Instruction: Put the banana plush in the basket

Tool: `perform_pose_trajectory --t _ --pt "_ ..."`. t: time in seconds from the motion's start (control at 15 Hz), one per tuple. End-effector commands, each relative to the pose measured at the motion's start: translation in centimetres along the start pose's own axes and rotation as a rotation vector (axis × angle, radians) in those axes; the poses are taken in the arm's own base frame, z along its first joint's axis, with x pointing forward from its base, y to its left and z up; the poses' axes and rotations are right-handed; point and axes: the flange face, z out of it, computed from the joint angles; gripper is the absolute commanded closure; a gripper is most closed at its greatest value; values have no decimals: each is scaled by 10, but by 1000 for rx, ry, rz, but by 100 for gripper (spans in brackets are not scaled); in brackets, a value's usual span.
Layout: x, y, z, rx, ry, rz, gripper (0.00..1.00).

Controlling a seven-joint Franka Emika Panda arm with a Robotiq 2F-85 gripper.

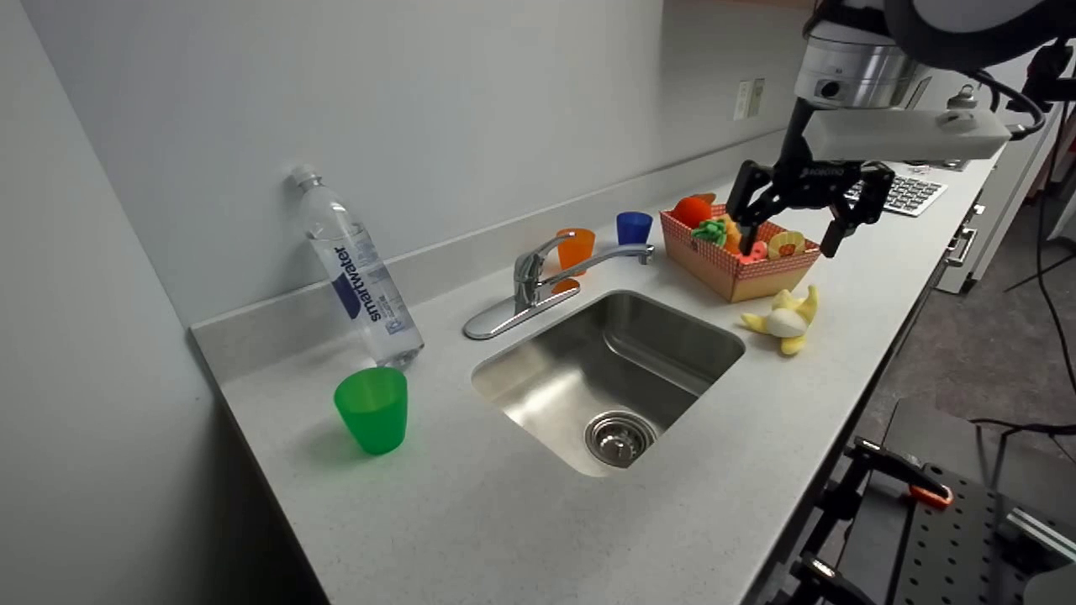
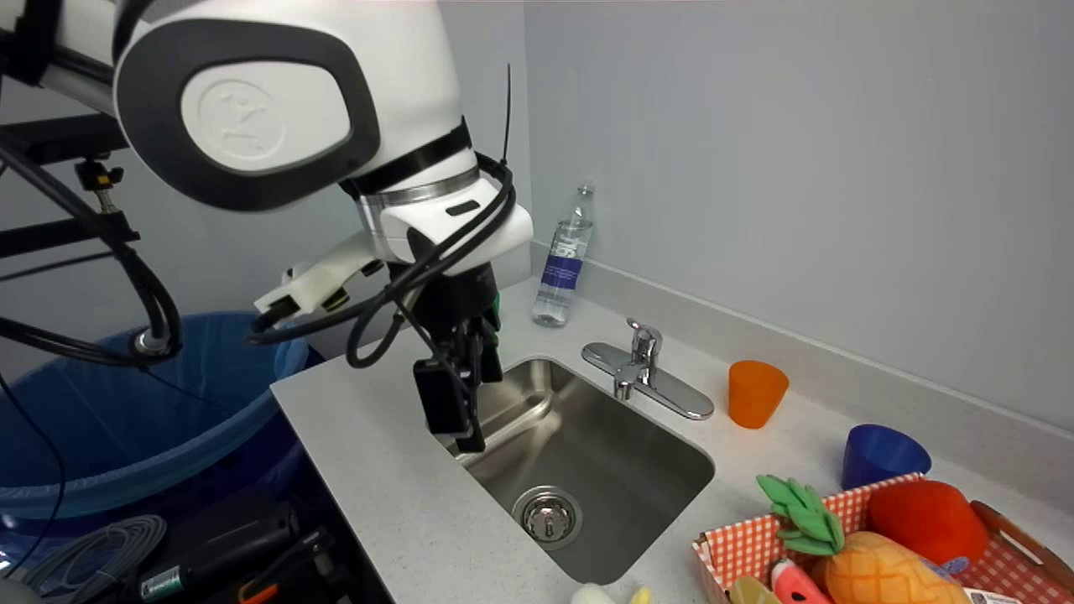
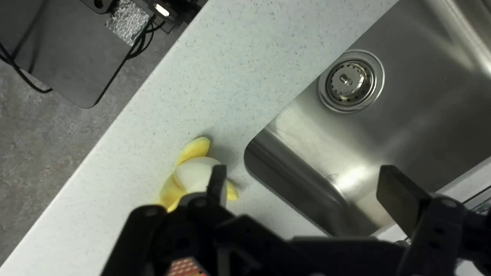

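Note:
The banana plush (image 1: 788, 323), yellow with a cream middle, lies on the counter between the sink and the front edge. In an exterior view only its tip (image 2: 590, 595) shows at the bottom; in the wrist view (image 3: 193, 173) one finger partly covers it. The tan basket (image 1: 704, 262) with a red-checked lining stands beside it, holding several toy foods. It is cut off in an exterior view (image 2: 738, 549), and a corner (image 3: 183, 267) shows in the wrist view. My gripper (image 1: 790, 242) is open and empty above the counter, also seen in the wrist view (image 3: 305, 182).
The steel sink (image 1: 555, 402) and faucet (image 1: 528, 281) lie near the plush. An orange cup (image 1: 575, 250) and a blue cup (image 1: 633, 228) stand by the wall. A green cup (image 1: 374, 412) and a water bottle (image 1: 357, 273) stand at the far end.

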Motion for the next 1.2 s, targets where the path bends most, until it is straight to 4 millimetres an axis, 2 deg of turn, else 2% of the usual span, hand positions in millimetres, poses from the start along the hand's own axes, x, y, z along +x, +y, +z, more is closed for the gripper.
perform_pose_trajectory --t 0.0,0.4,0.73,1.0,1.13 --pt "25 19 19 -8 13 102 0" --pt "54 62 50 -56 3 229 0" --pt "69 95 80 -122 -12 288 0" --pt "75 111 99 -153 -10 302 0" --pt "81 114 102 -157 5 296 0"
